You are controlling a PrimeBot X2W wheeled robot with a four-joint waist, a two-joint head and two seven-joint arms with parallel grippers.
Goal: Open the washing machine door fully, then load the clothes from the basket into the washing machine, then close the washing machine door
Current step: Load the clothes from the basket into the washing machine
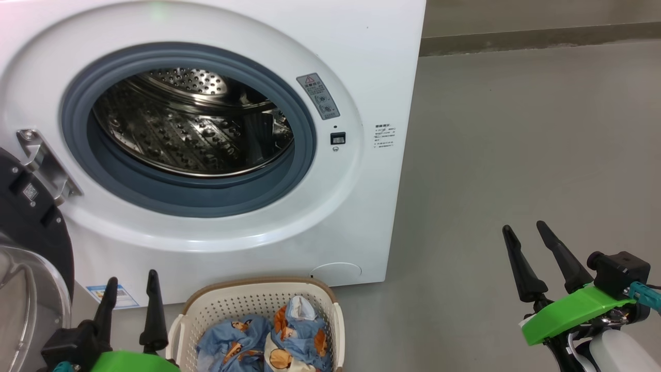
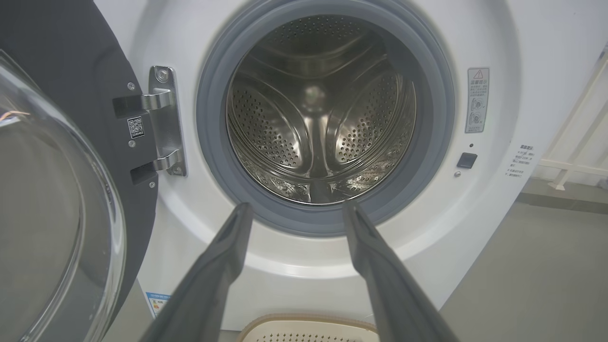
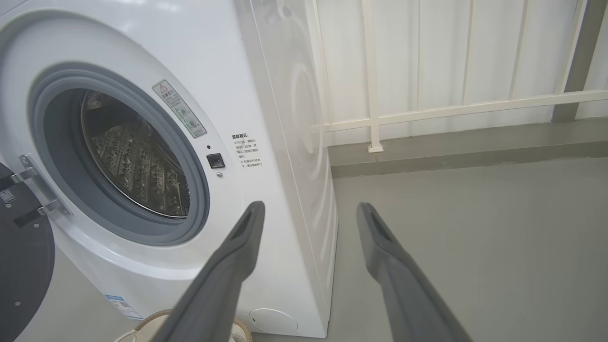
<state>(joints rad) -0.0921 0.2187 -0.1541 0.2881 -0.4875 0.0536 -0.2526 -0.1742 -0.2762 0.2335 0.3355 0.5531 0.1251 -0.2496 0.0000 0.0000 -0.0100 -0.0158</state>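
The white washing machine (image 1: 361,62) stands ahead with its steel drum (image 1: 191,124) showing and nothing inside. Its door (image 1: 26,227) hangs swung out to the left, black rim and glass bowl (image 2: 42,213) facing me. On the floor in front sits the cream basket (image 1: 258,305), holding the light blue printed clothes (image 1: 268,341). My left gripper (image 1: 130,289) is open just left of the basket, empty. My right gripper (image 1: 526,232) is open over the floor at the right, empty. In the left wrist view the left gripper (image 2: 294,209) points at the drum mouth and the basket rim (image 2: 308,323) shows below.
Bare grey floor (image 1: 516,155) spreads to the right of the machine. A white railing (image 3: 427,109) on a low kerb runs behind it. The door hinge (image 1: 44,163) sits at the left of the opening. A basket edge (image 3: 156,318) shows at the bottom of the right wrist view.
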